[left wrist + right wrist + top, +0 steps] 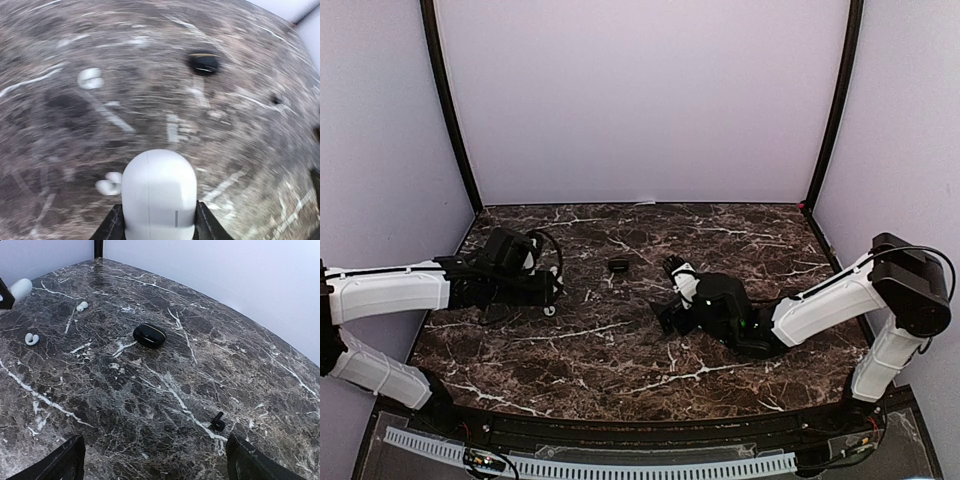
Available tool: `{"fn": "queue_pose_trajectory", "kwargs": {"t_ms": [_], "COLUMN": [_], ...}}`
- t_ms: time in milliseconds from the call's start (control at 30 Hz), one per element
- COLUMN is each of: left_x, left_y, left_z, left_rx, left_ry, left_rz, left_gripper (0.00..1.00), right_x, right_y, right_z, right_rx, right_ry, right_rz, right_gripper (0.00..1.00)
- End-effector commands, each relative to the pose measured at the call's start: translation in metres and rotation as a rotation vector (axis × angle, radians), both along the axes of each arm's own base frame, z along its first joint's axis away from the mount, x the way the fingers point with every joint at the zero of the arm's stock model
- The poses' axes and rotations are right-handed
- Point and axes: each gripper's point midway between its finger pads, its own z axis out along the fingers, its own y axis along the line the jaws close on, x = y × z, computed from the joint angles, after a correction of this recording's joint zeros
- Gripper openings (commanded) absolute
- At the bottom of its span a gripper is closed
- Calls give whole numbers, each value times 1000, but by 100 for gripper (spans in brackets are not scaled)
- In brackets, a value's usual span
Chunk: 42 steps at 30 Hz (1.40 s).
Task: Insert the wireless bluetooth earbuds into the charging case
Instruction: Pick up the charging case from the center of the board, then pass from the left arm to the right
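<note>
- Step in hand: left pincer [159, 226] pinching white case [159, 192]; lid looks shut, contents unseen.
- Right pincer [155, 462] spread wide, empty.
- Loose on bench [165, 390]: white earbud [109, 184] just beside held case, second white earbud [90, 78] farther, black earbud [217, 422] toward right.
- Black case [149, 335] mid-bench, shut.
- Next, likely: open white case, then fetch a white earbud.

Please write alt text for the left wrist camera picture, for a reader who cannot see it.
A white case is held between the dark fingers of the left gripper, low in the centre. On the blurred marble table beyond lie two white earbuds, one close to the case, one farther off, and a black case.
</note>
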Motion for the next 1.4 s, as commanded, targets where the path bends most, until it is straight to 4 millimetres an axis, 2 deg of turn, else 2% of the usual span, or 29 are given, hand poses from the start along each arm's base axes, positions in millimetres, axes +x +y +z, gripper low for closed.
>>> {"fn": "queue_pose_trajectory", "kwargs": {"t_ms": [0, 100, 133, 267, 400, 533, 767, 1067, 1167, 1300, 1367], "left_x": [-14, -27, -31, -45, -60, -71, -81, -94, -98, -100, -100], "left_y": [-61, -85, -90, -107, -120, -128, -139, -157, -159, -163, -167], "left_z": [25, 31, 33, 39, 40, 41, 45, 32, 27, 21, 17], "left_rx": [-79, -76, -72, -54, -15, 6, 47, 266, 336, 384, 417], "left_ry": [-143, -232, -260, -383, -475, -537, -624, -805, -894, -939, -949], "left_rz": [-299, -444, -478, -604, -714, -798, -899, -1041, -1059, -1083, -1092], "left_gripper": [37, 37, 37, 38, 38, 38, 37, 37, 39, 39, 39], "right_x": [-1, 5, 8, 12, 1, -17, -50, -71, -76, -84, -87], "right_y": [3, -7, -12, -23, -29, -13, 14, 42, 48, 55, 57], "right_z": [23, 18, 28, 29, 49, 70, 72, 82, 73, 63, 57], "right_rx": [157, 222, 266, 369, 457, 442, 352, 366, 354, 319, 304], "right_ry": [39, 109, 117, 210, 245, 322, 584, 804, 858, 908, 932], "right_rz": [46, 53, 59, 91, 184, 328, 531, 703, 716, 729, 729], "right_gripper": [98, 97, 97, 94, 92, 86, 77, 71, 67, 54, 53]}}
